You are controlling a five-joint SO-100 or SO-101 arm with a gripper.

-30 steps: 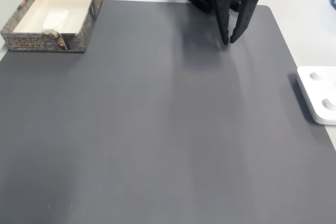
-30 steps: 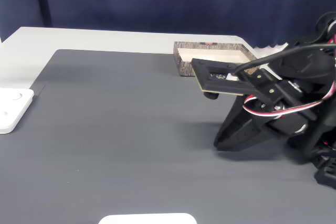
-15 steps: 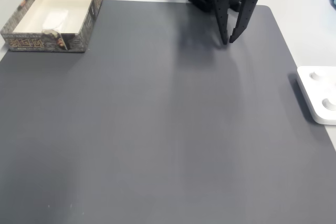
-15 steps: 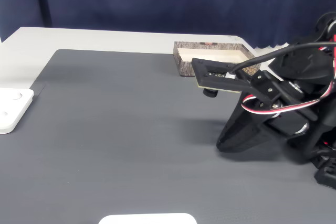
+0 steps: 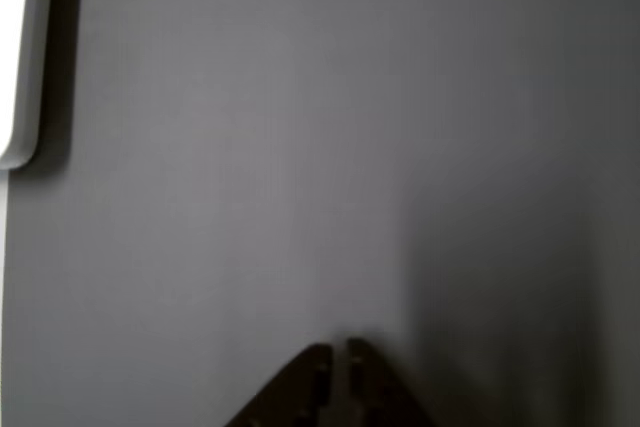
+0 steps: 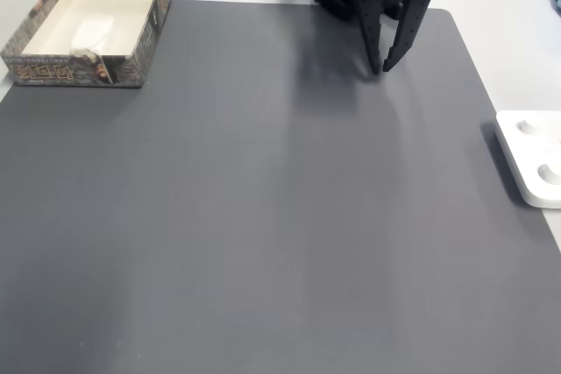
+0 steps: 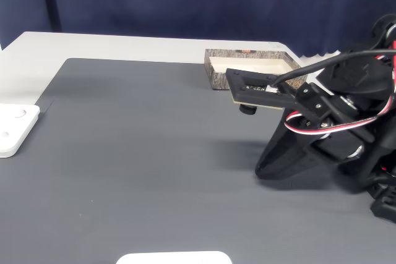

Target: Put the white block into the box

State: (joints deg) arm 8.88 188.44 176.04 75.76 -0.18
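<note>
The box [image 6: 131, 66] stands at the mat's far left corner in a fixed view, and behind my arm in another fixed view [image 7: 223, 80]. The white block [image 6: 91, 34] lies inside it on the cream floor, near the front wall. My gripper [image 6: 382, 68] hangs far to the right of the box, close to the arm's base, pointing down at the bare mat. Its fingertips [image 5: 318, 359] nearly touch and nothing is between them. From the side, the gripper [image 7: 260, 169] sits low over the mat.
A flat white plastic panel [image 6: 533, 158] lies at the mat's right edge, also seen as a white panel [image 7: 13, 128] and a white panel edge [image 5: 18, 57]. Another white object [image 7: 174, 257] pokes in at the bottom. The grey mat [image 6: 263, 216] is bare.
The gripper has stayed still. The block stays in the box.
</note>
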